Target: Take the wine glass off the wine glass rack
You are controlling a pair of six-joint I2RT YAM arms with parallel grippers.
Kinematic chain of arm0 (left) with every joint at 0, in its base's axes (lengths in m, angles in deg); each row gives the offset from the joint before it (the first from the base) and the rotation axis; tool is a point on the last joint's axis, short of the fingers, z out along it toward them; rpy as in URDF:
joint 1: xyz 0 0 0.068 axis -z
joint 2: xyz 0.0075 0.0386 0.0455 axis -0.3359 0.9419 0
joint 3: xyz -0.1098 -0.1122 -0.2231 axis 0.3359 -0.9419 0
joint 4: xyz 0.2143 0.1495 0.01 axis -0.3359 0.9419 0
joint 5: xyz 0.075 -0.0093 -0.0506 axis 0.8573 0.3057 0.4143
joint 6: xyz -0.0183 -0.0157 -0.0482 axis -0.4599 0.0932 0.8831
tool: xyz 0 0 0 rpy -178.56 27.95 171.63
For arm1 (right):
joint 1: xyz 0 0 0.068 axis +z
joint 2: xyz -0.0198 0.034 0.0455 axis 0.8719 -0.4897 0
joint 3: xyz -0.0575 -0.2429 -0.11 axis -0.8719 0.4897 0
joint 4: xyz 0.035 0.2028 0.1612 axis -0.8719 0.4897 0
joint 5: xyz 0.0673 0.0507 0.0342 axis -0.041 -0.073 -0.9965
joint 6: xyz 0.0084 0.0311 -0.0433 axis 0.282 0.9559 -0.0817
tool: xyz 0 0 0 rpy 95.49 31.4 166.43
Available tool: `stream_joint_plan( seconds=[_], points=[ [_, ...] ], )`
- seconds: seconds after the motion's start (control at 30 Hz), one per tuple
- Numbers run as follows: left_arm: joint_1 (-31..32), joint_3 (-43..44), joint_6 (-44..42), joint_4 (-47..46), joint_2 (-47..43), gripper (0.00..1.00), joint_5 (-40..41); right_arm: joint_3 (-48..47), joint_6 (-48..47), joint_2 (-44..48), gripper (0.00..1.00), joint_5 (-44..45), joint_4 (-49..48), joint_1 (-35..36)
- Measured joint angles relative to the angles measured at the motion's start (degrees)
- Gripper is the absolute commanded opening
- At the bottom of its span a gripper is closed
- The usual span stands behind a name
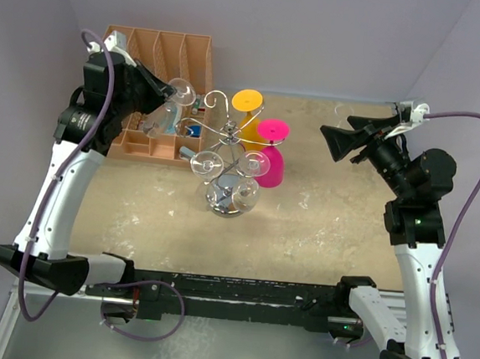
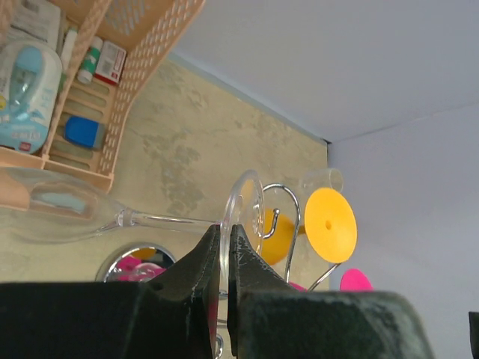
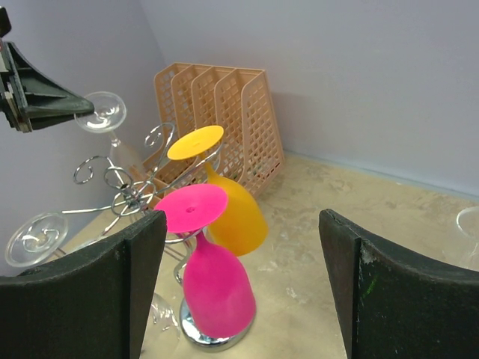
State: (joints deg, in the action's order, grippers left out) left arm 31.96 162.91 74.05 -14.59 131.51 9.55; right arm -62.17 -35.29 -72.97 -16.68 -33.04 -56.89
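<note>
My left gripper (image 1: 173,96) is shut on the round foot of a clear wine glass (image 2: 67,208). Its fingers (image 2: 196,262) pinch the foot's edge. The stem runs left to the bowl, which lies sideways in front of the organizer. The wine glass rack (image 1: 227,136), silver wire with curled arms, stands mid-table, just right of the held foot. A yellow glass (image 1: 248,100), a pink glass (image 1: 272,161) and clear glasses (image 1: 205,161) hang on it. My right gripper (image 1: 337,143) is open, right of the rack and apart from it. It faces the pink glass (image 3: 213,288).
An orange slotted organizer (image 1: 163,51) with small items stands at the back left, behind the held glass. The rack's chrome base (image 3: 213,338) sits on the tan table. Another clear glass (image 3: 470,228) shows at the right edge of the right wrist view.
</note>
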Motion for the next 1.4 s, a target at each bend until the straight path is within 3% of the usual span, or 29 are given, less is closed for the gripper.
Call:
stream_joint_plan(
  seconds=[0.13, 0.3, 0.5, 0.77, 1.1, 1.4],
  points=[
    [0.0, 2.4, -0.6, -0.8, 0.1, 0.0, 2.6, -0.2, 0.0, 0.1, 0.85, 0.0, 0.1, 0.0],
    [-0.1, 4.5, 0.5, -9.0, 1.6, 0.0, -2.5, -0.2, 0.4, 0.3, 0.85, 0.0, 0.1, 0.0],
    [-0.2, 4.6, 8.4, -27.5, 3.5, 0.0, -13.4, -0.2, 2.9, 0.5, 0.85, -0.1, -0.9, 0.0],
    [0.9, 5.4, 26.9, -55.0, 5.7, 0.0, -23.9, -0.4, 7.9, -0.1, 0.85, -0.3, -5.6, 0.0],
    [9.3, 3.5, 41.0, -73.1, 6.5, 0.0, -28.7, -0.8, 16.5, -5.8, 0.88, -2.4, -19.6, 0.0],
    [12.6, -0.8, 49.3, -80.9, 8.3, 0.0, -30.1, -1.6, 32.6, -19.8, 0.92, -13.6, -44.4, 0.0]
  ],
)
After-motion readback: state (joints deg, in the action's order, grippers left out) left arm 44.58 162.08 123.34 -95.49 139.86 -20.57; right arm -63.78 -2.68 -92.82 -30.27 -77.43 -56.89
